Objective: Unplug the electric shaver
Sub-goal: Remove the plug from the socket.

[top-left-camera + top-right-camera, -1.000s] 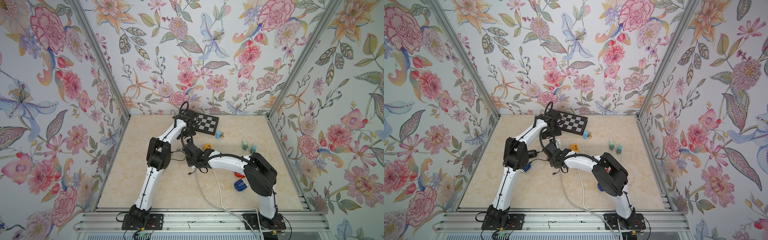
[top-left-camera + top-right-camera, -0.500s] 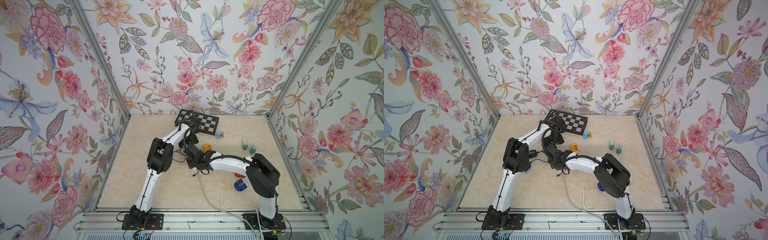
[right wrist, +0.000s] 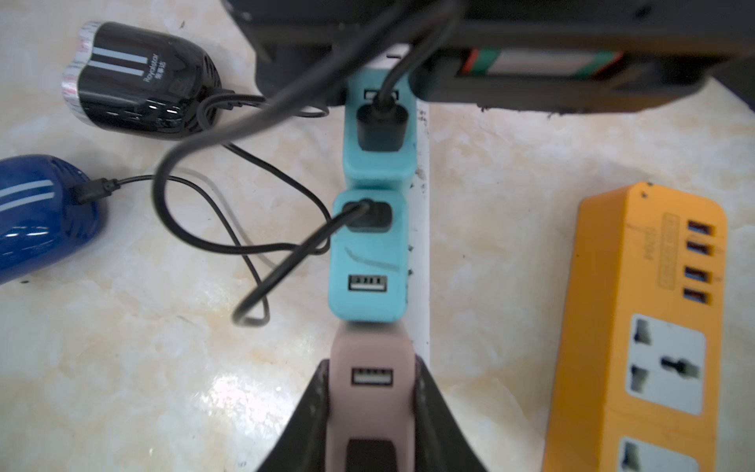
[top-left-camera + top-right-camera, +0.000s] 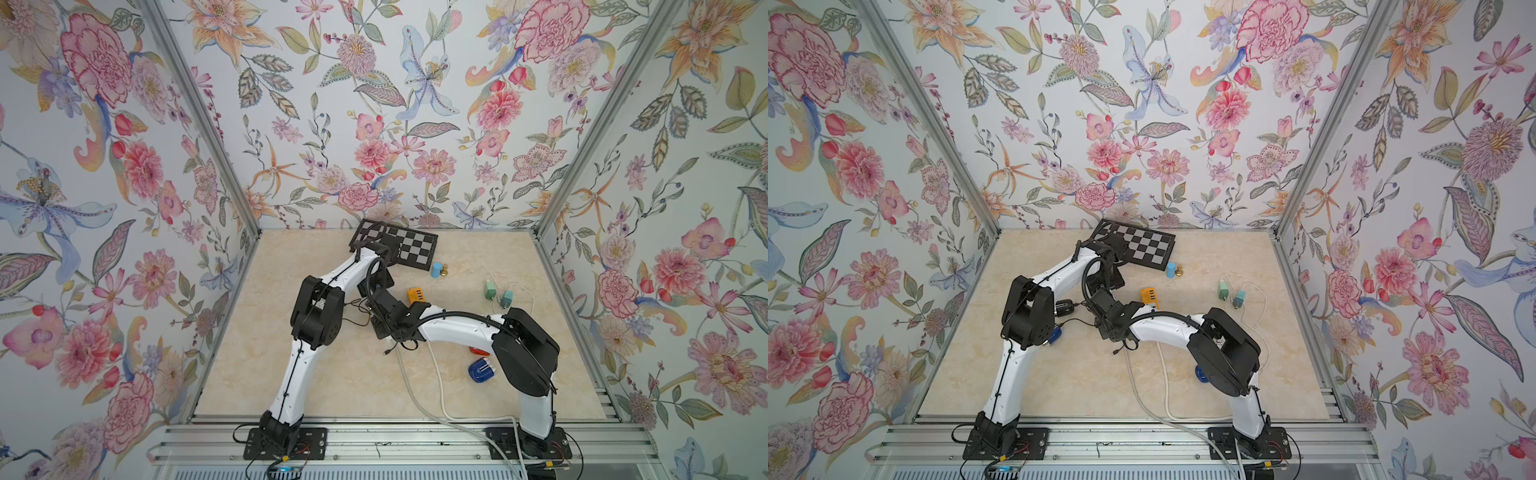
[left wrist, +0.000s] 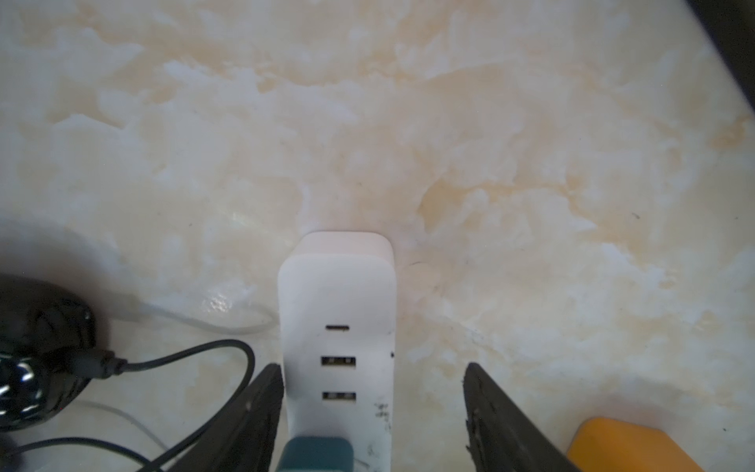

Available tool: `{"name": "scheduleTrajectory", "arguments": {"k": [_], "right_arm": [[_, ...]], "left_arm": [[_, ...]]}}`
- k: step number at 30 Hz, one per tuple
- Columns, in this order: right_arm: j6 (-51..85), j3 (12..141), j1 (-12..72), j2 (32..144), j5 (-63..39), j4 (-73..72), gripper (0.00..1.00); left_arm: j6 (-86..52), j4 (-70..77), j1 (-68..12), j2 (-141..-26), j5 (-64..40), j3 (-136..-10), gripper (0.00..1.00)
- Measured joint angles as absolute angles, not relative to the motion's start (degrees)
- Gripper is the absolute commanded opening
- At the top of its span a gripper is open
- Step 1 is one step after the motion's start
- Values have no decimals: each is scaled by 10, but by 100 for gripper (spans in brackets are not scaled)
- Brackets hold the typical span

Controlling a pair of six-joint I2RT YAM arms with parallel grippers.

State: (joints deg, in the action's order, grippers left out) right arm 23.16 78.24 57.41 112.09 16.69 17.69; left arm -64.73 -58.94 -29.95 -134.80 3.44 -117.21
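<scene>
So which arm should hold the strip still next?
Left, probably. The left end effector, open, straddles the strip; the right end effector is part open around the pink adapter.

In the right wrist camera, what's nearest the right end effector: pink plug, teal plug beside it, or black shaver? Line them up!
1. pink plug: between the jaws of the right end effector.
2. teal plug: next along the white strip.
3. black shaver: farthest, lying off the strip.

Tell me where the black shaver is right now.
In the right wrist view the black shaver lies next to the blue shaver, near the teal adapters; in a top view it sits beside the left arm's elbow.
</scene>
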Motion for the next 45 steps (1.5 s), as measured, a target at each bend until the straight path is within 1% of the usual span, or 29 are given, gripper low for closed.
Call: {"name": "scheduleTrajectory", "arguments": {"k": [2,4,6,8,13,16,19,22,24,28,29,31,32,35,41,45], "right_arm": [[232,782,574,1121,167,176,31],[232,782,573,1121,167,176,31],[230,781,573,1120,166,174,31],[228,778,573,1119,164,172,31],[222,774,573,1117,162,168,31],[218,770,573,1114,158,166,31],[216,768,573,1112,156,164,31],[216,768,573,1112,156,163,30],[216,768,573,1112,156,164,29],[215,768,573,1112,156,164,26],[215,768,574,1112,156,164,26],[214,768,574,1112,157,164,26],[213,768,574,1112,157,164,25],[213,768,575,1112,157,164,25],[213,761,575,1109,158,156,25],[212,756,577,1106,158,151,25]], "left_arm": [[-648,-590,-299,-1348,34,-1171,66],[-648,-589,-299,-1348,34,-1169,67],[-648,-587,-299,-1348,34,-1164,75],[-650,-582,-299,-1348,34,-1159,81],[-650,-557,-299,-1345,34,-1130,85],[-656,-527,-294,-1333,32,-1099,82],[-660,-522,-293,-1331,27,-1096,79],[-661,-522,-293,-1332,27,-1097,74],[-662,-522,-293,-1332,27,-1097,69],[-671,-524,-292,-1332,31,-1097,63],[-674,-526,-292,-1332,32,-1097,65],[-675,-525,-292,-1332,32,-1098,74],[-677,-526,-292,-1333,32,-1100,77],[-680,-526,-292,-1335,32,-1104,81],[-680,-528,-292,-1339,32,-1113,86],[-680,-528,-289,-1339,31,-1115,87]]}}
